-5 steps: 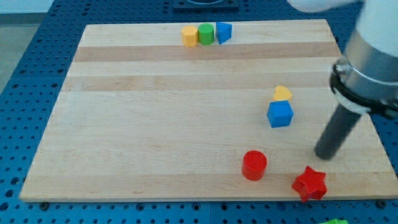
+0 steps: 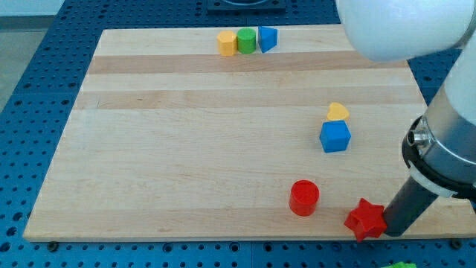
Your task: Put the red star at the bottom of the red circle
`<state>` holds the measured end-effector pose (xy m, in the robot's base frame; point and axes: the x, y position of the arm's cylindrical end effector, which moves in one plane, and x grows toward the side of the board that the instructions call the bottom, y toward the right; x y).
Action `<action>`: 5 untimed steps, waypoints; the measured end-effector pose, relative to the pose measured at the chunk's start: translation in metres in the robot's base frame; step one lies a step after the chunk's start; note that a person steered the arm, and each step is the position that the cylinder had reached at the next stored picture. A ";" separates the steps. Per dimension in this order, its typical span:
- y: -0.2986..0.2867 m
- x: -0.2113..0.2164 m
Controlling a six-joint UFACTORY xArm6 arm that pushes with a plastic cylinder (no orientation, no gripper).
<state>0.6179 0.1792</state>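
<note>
The red star (image 2: 364,219) lies near the board's bottom edge at the view's lower right. The red circle (image 2: 303,197) stands to its left and slightly higher, with a gap between them. My tip (image 2: 391,230) is at the star's right side, touching it or very close. The rod rises to the upper right from there.
A blue cube (image 2: 335,136) with a yellow block (image 2: 338,112) just above it stands up and right of the red circle. A yellow block (image 2: 226,42), a green block (image 2: 246,40) and a blue block (image 2: 267,38) line the top edge. The wooden board (image 2: 186,149) ends just below the star.
My tip has moved down the view from right of the blue cube to the star's right side. The red star has shifted slightly left.
</note>
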 end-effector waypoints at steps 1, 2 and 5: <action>-0.015 0.000; -0.039 0.000; -0.088 -0.009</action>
<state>0.6087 0.0910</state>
